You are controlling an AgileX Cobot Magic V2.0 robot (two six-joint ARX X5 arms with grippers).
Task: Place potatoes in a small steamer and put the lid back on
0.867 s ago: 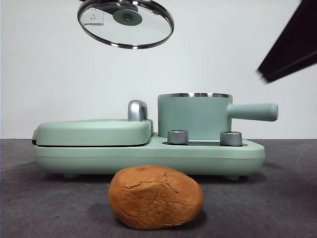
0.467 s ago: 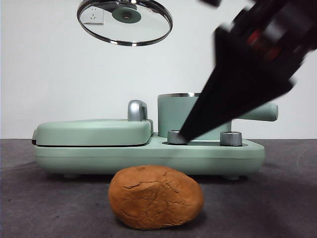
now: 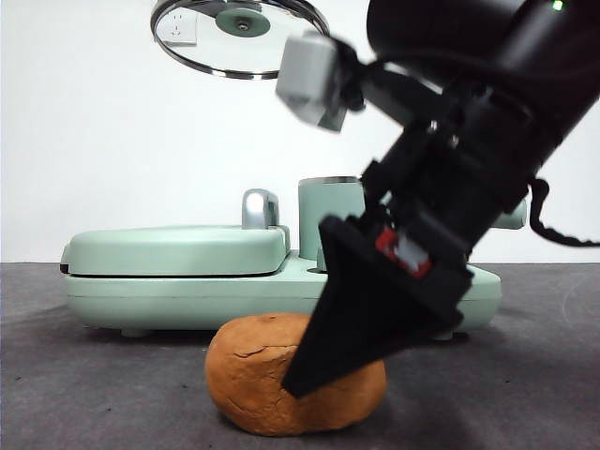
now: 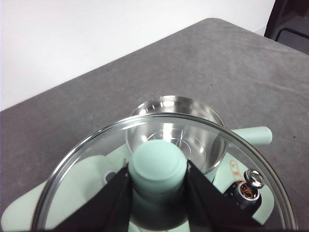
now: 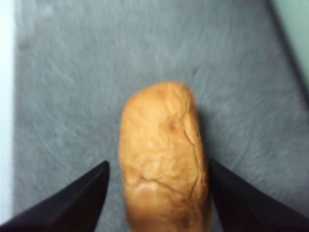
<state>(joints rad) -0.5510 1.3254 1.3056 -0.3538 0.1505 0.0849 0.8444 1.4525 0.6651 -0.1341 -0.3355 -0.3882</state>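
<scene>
Robot test bench, not a home kitchen

Bare white wall (image 3: 94,122) with one socket (image 3: 184,30), plain grey bench (image 3: 94,394), a lone mint-green cooking appliance (image 3: 187,272) standing under a robot arm (image 3: 469,159).

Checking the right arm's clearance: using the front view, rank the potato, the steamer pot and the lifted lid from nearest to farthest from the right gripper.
1. potato: on the table, right gripper open astride it.
2. steamer pot: behind the arm, on the green appliance.
3. lid: high up, held by the left gripper.
</scene>
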